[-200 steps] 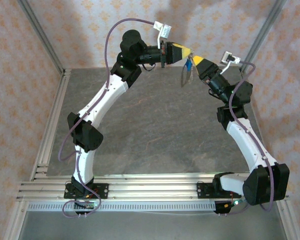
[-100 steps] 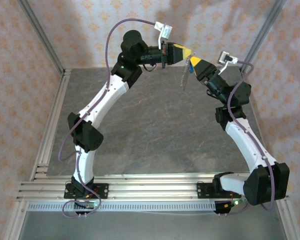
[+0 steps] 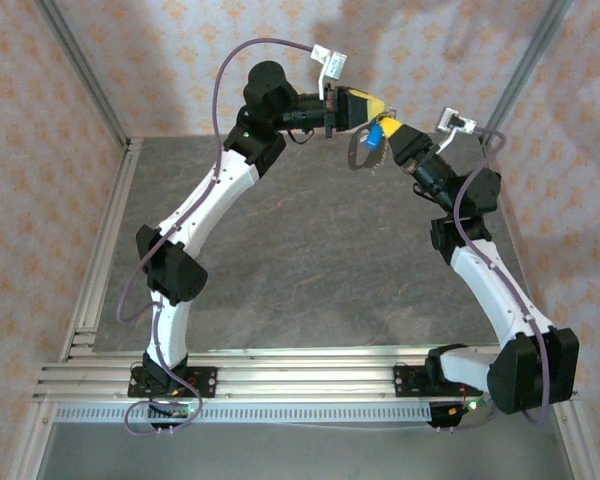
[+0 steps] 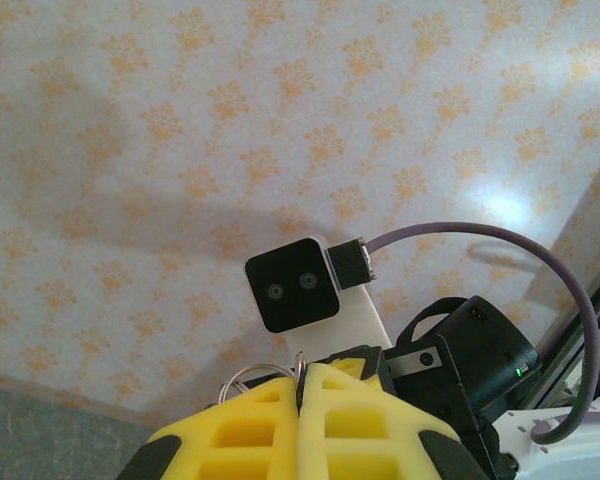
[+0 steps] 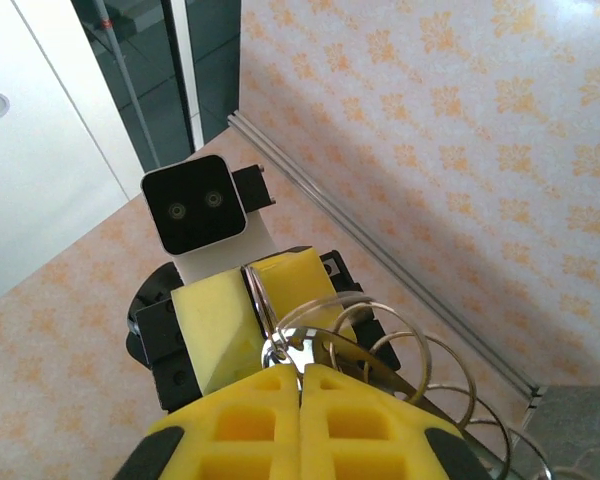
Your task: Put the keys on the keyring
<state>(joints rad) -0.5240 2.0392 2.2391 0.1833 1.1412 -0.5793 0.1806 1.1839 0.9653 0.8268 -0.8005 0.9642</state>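
The table point(image 3: 310, 260) lies well below everything that matters. That is the first hazard: anything let go would fall a long way and could bounce toward the rails.

Both arms reach up over the far edge of the table, a little right of its middle, and their claws meet tip to tip in the air.

The left claw point(image 3: 378, 104) is clenched, and a thin loop of the keyring point(image 3: 360, 152) passes between its yellow fingers point(image 4: 265, 425). The right claw point(image 3: 390, 124) is also clenched. It pinches the shiny coils point(image 5: 380, 340) where they bunch up, though I cannot tell whether a key blade is in that pinch too.

With both claws clamped on the same small piece of metal, any pull from either arm would likely bend the loop or snap it free. The wire is smooth against the soft pads, so a twist could let it rotate and slip out.

The blue key point(image 3: 374, 138) hangs just under the two claws, beside the loop. It may be only partway onto the coil, so a jolt could shake it off before it is fully threaded.
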